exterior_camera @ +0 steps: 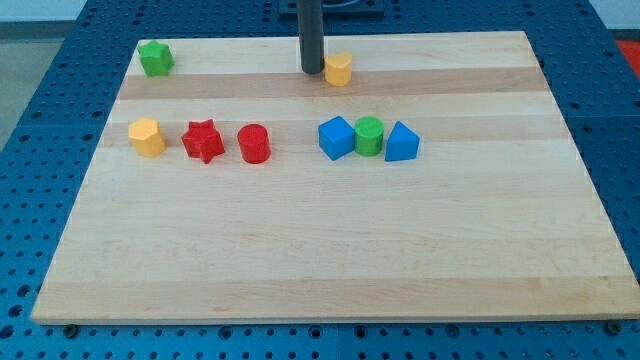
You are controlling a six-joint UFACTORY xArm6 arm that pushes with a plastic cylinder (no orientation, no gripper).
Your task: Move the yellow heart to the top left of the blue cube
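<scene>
The yellow heart [339, 69] sits near the view's top, a little right of centre. My tip [312, 71] stands just left of it, almost touching. The blue cube [336, 137] lies below the heart, in the middle row, with a green cylinder [369, 135] touching its right side and a blue triangular block [401, 142] right of that.
A red cylinder [254, 144], a red star [203, 141] and a yellow hexagonal block [147, 136] form a row at the left. A green block [155, 58] sits in the top left corner. The wooden board [320, 250] ends on blue perforated table.
</scene>
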